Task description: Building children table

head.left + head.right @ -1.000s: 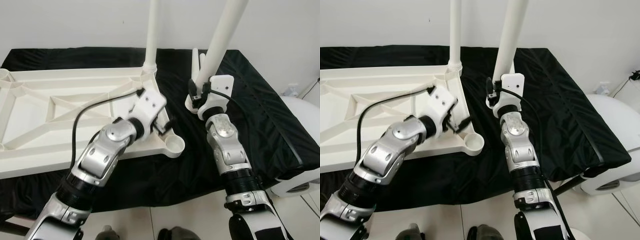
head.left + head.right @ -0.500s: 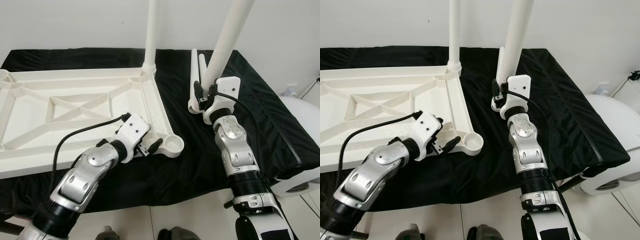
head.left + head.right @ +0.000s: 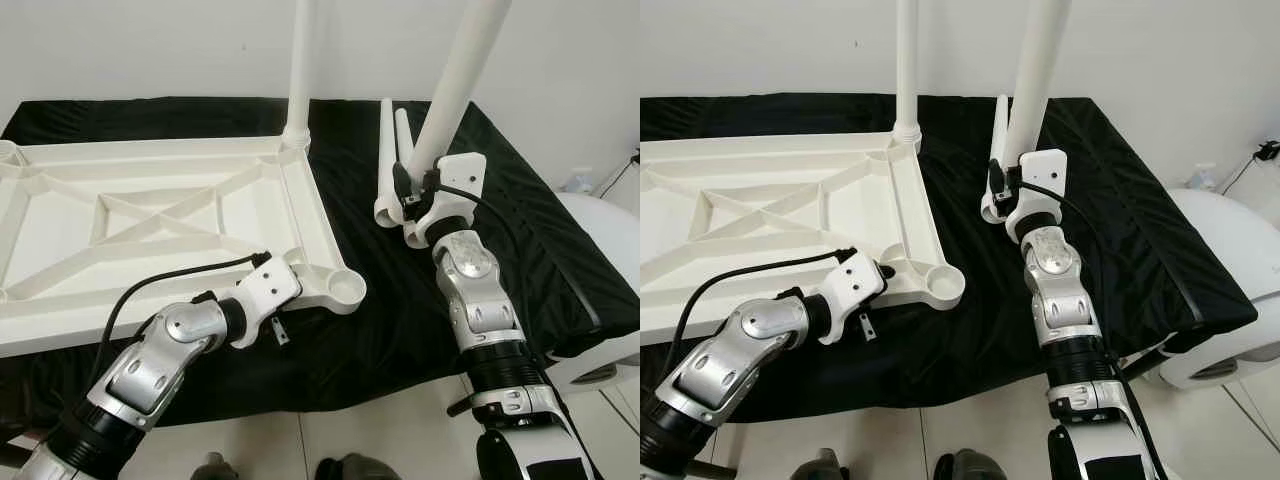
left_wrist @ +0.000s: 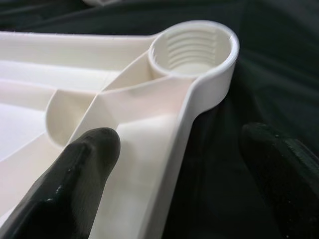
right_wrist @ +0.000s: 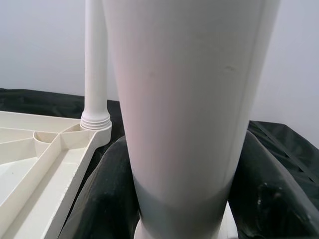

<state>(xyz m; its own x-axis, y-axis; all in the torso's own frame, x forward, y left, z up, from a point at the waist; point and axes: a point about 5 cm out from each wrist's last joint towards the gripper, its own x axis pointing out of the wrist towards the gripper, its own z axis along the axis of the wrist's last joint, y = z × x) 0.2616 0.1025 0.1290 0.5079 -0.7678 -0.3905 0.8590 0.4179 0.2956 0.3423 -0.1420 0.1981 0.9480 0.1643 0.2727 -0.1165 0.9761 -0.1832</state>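
Note:
A white children's tabletop (image 3: 150,215) lies upside down on black cloth. One white leg (image 3: 298,60) stands screwed into its far right corner. The near right corner socket (image 3: 343,290) is empty, and its threads show in the left wrist view (image 4: 192,47). My left gripper (image 3: 288,315) is open at the front rim just left of that socket, one finger (image 4: 75,184) over the frame and the other (image 4: 284,174) over the cloth. My right gripper (image 3: 415,195) is shut on a second leg (image 3: 455,80), held upright and leaning right, above the cloth to the right of the tabletop.
Two more white legs (image 3: 390,150) lie on the cloth behind my right gripper. The cloth-covered platform ends at a front edge (image 3: 380,385) above tiled floor. A white rounded object (image 3: 600,230) stands at the right. A white wall is behind.
My left arm has drawn back from the tabletop's right rail to its front corner beside the empty socket. My right arm has shifted slightly right with the leg.

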